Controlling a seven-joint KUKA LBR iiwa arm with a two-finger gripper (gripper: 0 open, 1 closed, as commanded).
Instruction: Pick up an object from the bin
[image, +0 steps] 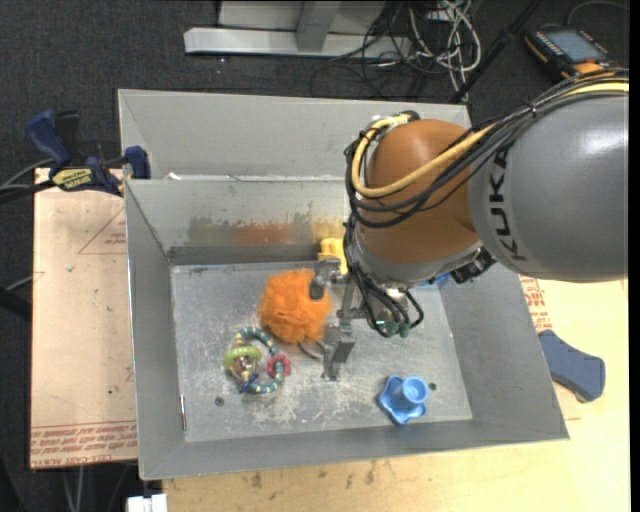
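Hand (334, 350) sits low in the bin (150, 300) just right of the orange fuzzy ball (293, 306), which lies mid-floor, apparently ungrasped; whether the hand is open or closed, I cannot tell.

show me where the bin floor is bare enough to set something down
Bare: the rear left floor beside the orange ball; the front strip between the beaded ring toy and the blue cup. Crowded: the middle, where the gripper stands by ball and toy.

Tool (333, 362) right of fuzzy ball (290, 305)
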